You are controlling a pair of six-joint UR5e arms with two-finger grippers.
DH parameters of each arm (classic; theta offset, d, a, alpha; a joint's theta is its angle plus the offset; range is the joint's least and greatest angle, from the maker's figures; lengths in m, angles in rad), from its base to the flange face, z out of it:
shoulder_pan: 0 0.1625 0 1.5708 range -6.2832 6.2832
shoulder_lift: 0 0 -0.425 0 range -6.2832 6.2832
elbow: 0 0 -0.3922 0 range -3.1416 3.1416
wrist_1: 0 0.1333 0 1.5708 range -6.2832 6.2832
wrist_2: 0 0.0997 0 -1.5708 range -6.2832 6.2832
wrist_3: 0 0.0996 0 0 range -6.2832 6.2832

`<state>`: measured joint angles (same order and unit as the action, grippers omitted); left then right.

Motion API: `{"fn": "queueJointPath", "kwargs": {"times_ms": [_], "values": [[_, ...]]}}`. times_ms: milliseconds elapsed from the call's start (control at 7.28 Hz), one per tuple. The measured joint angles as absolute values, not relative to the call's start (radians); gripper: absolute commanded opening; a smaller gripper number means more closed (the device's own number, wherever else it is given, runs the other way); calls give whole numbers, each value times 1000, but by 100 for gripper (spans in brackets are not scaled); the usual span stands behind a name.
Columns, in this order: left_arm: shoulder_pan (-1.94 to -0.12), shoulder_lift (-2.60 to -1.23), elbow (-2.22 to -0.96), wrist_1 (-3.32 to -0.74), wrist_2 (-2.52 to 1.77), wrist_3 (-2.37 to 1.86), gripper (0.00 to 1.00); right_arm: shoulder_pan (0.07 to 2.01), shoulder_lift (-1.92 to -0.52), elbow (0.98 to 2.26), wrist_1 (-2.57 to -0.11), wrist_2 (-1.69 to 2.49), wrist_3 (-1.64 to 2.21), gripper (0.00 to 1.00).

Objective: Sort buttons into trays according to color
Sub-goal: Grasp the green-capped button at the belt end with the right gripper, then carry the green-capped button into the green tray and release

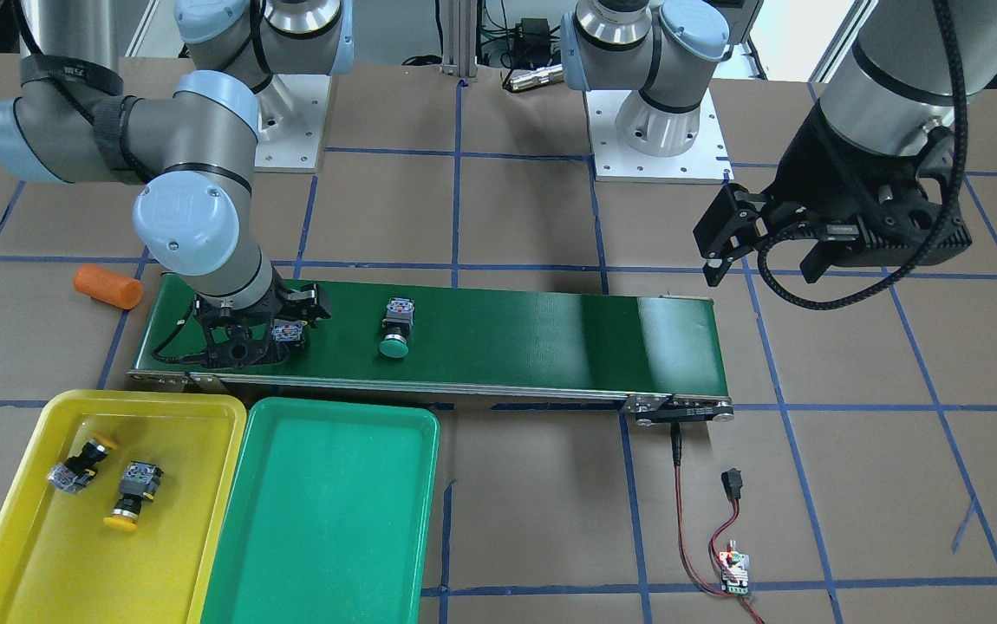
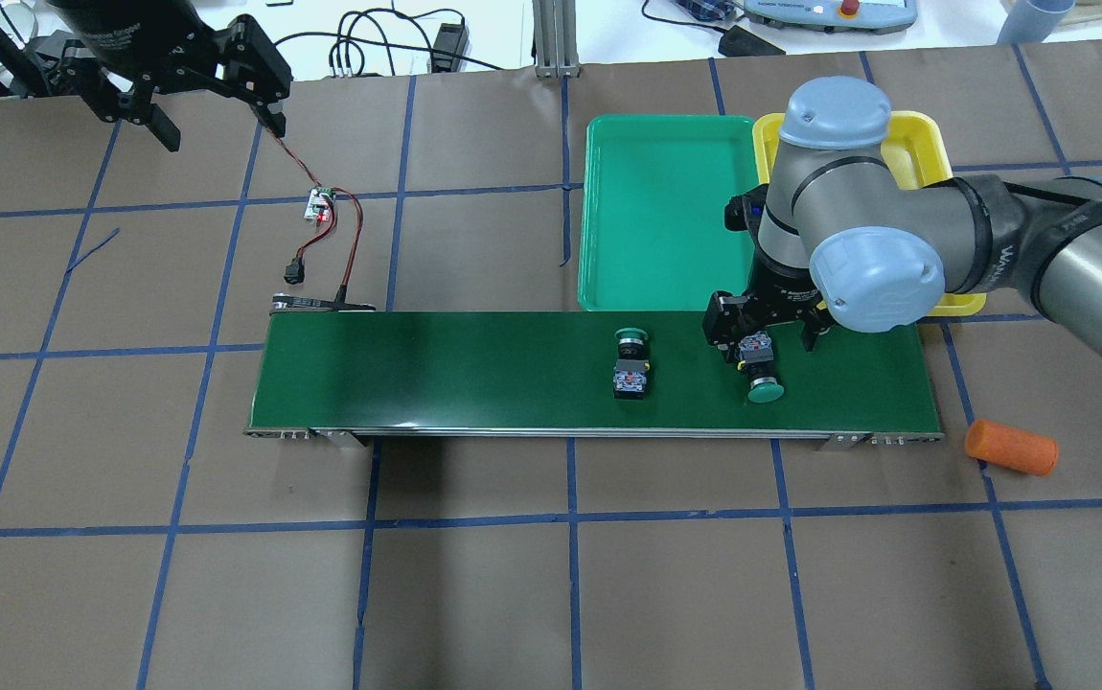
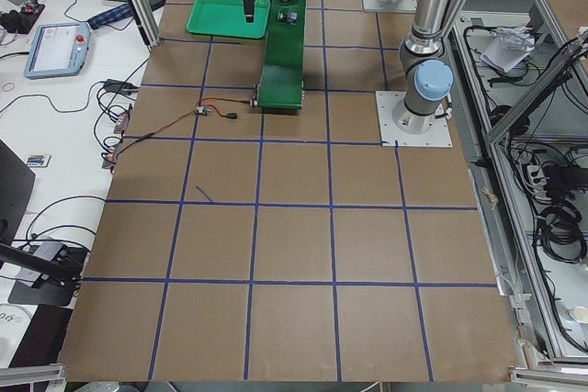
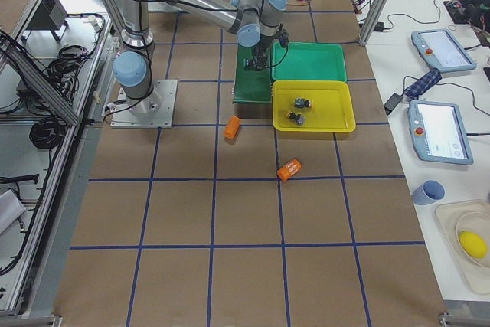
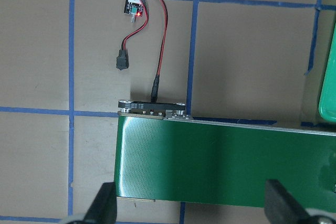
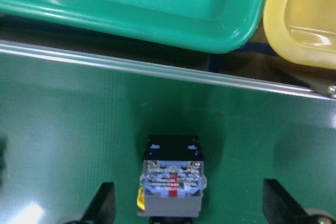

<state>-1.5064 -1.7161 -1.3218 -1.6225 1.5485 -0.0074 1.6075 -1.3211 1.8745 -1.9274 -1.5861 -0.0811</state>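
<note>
— As things stand, what is listed?
— Yellow button one (image 1: 84,459), yellow button two (image 1: 133,496): inside the yellow tray (image 1: 39,555). Green button one (image 2: 760,369): on the conveyor belt (image 2: 474,374), between the spread jaws of the right tool (image 2: 767,335). Green button two (image 2: 631,364): on the belt nearby. Left tool (image 2: 220,123): spread, hovering well apart.

Overhead: bright yellow plastic tray (image 2: 917,144) mostly behind right arm (image 2: 858,259), contents hidden. Right wrist cam: green-capped push-button switch (image 6: 171,182) blurred, cap cut off at bottom edge. Front cam: shallow green plastic tray (image 1: 316,520) near end cropped. Left side cam: switch too small to tell.
</note>
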Motion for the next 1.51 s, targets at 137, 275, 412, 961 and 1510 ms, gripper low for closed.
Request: {"fn": "queueJointPath", "kwargs": {"times_ms": [137,275,412,961,1510], "values": [[-1507,-1713,-1322,-1624,1548,-8,100,1608,-1318,1875,-1931,-1584,-81,70],[-1508,-1720,-1324,-1623,1546,-8,100,1608,-1316,1875,-1934,-1583,-82,38],[-1508,-1730,-1326,-1621,1546,-8,100,1608,-1315,1875,-1938,-1584,-84,10],[-1508,-1737,-1324,-1620,1545,-9,100,1608,-1310,1836,-1972,-1595,-96,1],[-1507,-1729,-1323,-1621,1549,-9,100,1612,-1079,1436,-1965,-1586,-99,87]]}}
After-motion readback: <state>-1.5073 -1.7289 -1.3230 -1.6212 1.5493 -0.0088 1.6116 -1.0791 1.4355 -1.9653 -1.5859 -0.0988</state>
